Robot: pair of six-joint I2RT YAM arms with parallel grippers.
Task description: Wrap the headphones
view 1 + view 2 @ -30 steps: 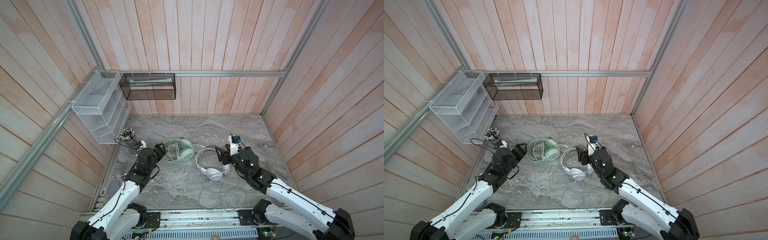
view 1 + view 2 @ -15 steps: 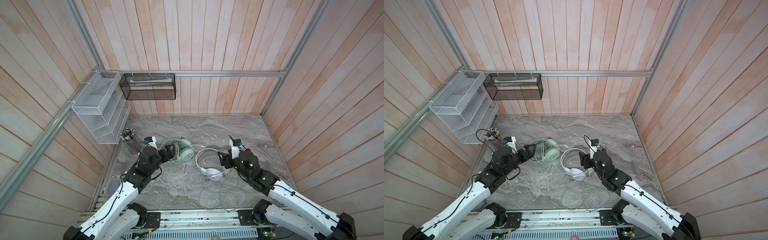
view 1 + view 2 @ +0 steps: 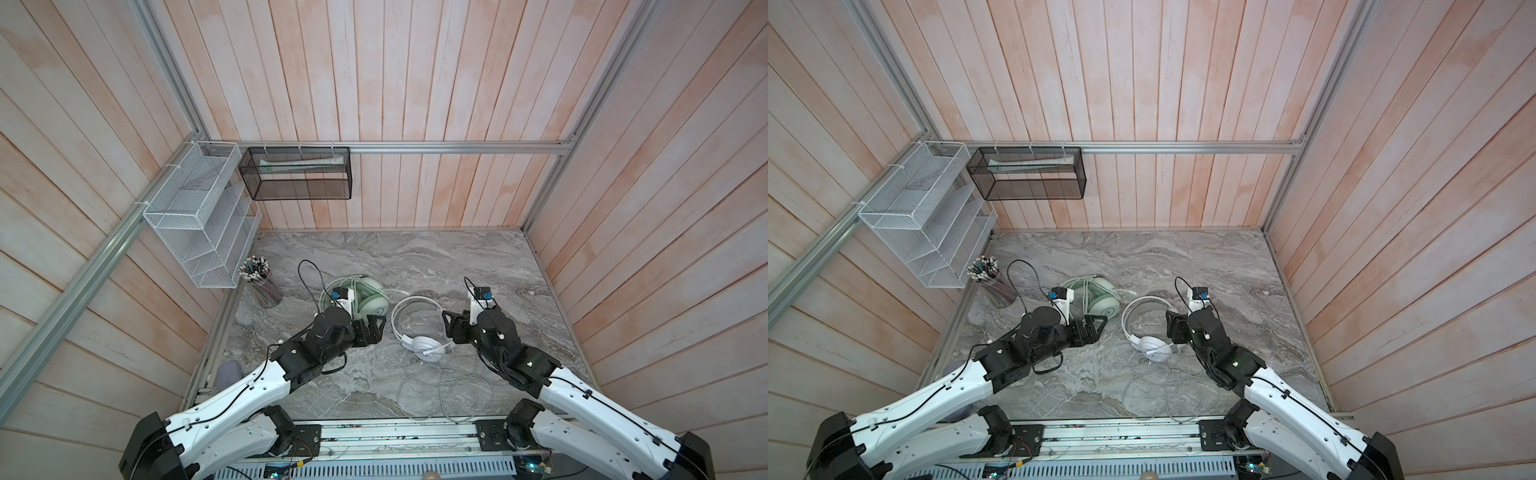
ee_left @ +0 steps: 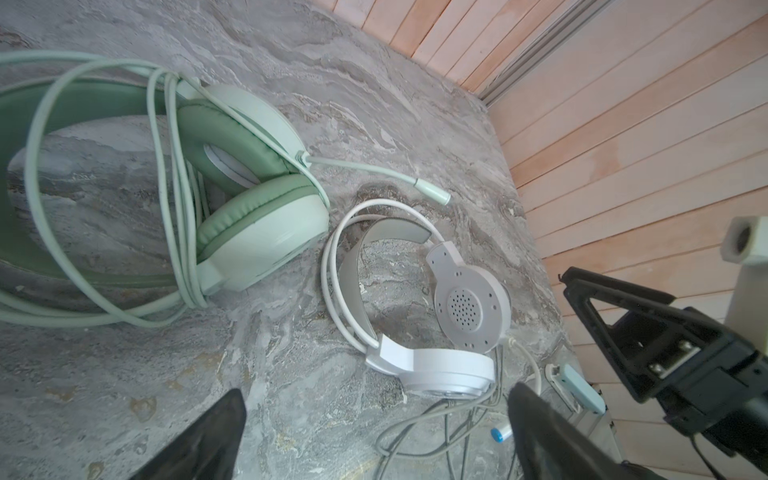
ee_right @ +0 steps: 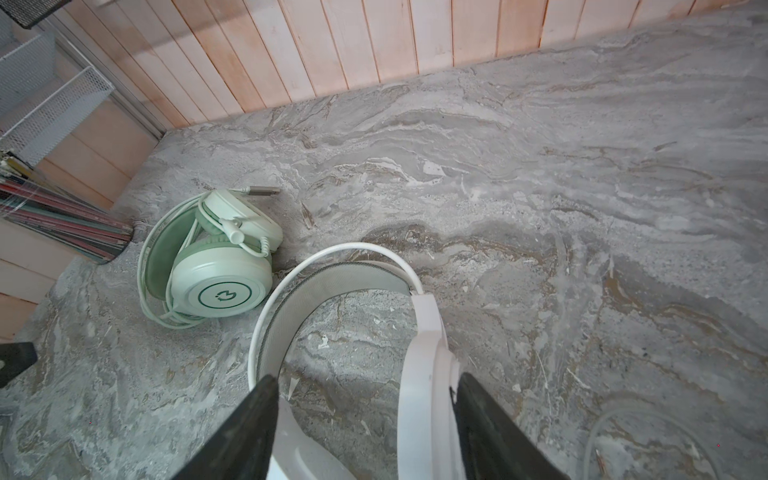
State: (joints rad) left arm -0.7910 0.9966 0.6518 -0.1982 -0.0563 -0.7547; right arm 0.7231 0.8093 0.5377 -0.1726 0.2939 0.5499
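Your left pincer [image 3: 376, 330] is hanging wide open and empty, left of the white headset [image 3: 426, 345]. The green headset [image 3: 370, 301], farther back on that side, is showing a ringed emblem [image 5: 224, 296] that carries no legible letters. Your right pincer [image 3: 449, 326] is hovering with its jaws parted at the white headset's right; I cannot tell whether it is touching.

Left gripper [image 3: 377, 329] swung from beside mint headset [image 3: 372, 300] toward white headset [image 3: 428, 347], jaws wider.
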